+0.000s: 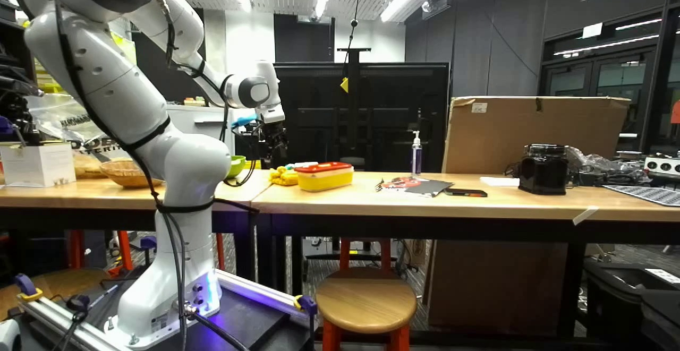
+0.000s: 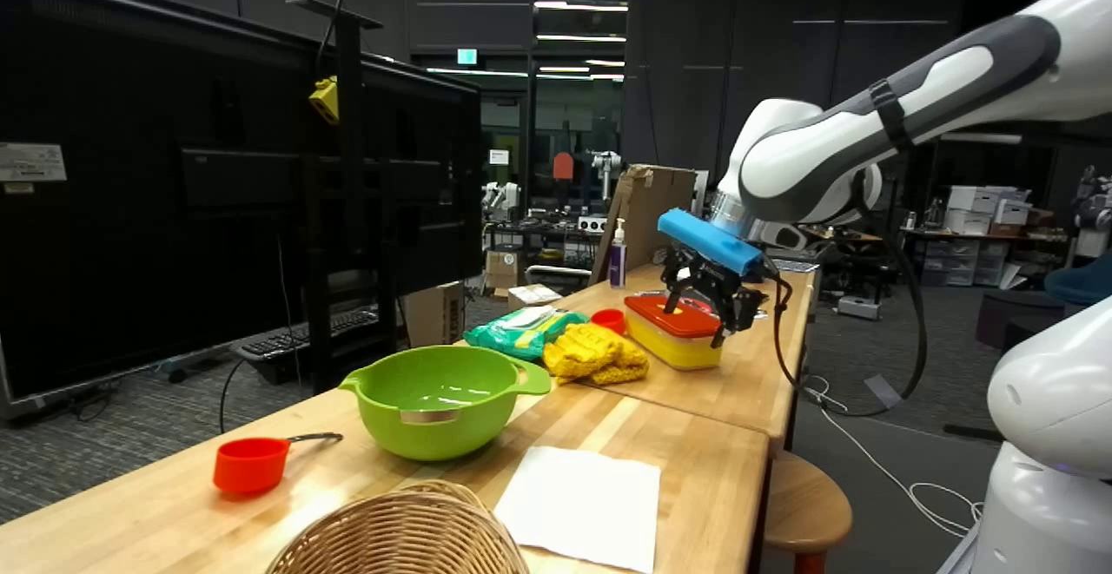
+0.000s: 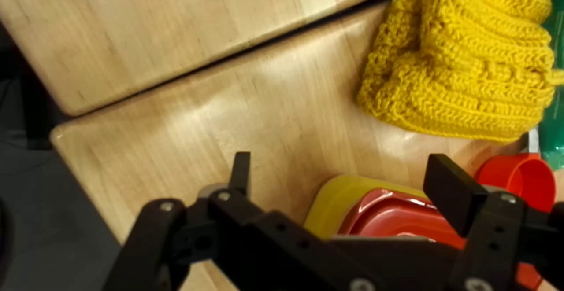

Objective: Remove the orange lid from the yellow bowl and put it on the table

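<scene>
Orange lid: on top of the yellow bowl, which is box-shaped with rounded corners; looks seated, not yet lifted.
End effector: fingers spread wide, gripping nothing; poised over the bowl. Touching the lid or not: cannot tell.
Step in hand: lining up the grasp, by my judgement; removal and set-down remain.
Alignment: in the wrist view one finger overlaps the lid, the opposite one shows against wood. Probably wants a shift to centre the lid before going lower.
Lid rim: the likely best hold. Pads should go low enough to catch it, yet stay off the yellow wall, or the bowl may come up too.
Lift: expect a snug fit; raise slowly, one edge first if it sticks.
Knit cloth: yellow, near the bowl; loose loops could snag a wide finger.
Red cup: just beside the bowl; a low sideways swing might knock it.
Surface: wood, with a seam between two tops. Lay the lid flat to one side of it, release gently, then rise straight.
</scene>
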You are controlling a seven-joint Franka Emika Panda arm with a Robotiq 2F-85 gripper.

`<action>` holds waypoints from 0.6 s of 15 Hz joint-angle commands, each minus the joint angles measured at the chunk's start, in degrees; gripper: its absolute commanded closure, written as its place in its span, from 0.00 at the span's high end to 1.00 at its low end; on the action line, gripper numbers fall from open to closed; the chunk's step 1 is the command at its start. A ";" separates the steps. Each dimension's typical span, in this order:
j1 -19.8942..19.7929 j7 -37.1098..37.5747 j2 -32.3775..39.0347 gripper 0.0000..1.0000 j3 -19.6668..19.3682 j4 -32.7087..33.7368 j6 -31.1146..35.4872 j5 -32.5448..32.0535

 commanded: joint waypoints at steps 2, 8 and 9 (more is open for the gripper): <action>-3.79 3.84 -5.79 1.00 0.03 0.31 -1.86 -3.08; -5.03 3.12 -5.71 1.00 -1.01 0.65 1.90 -2.39; -4.80 2.78 -5.09 1.00 -1.35 0.81 2.27 -2.05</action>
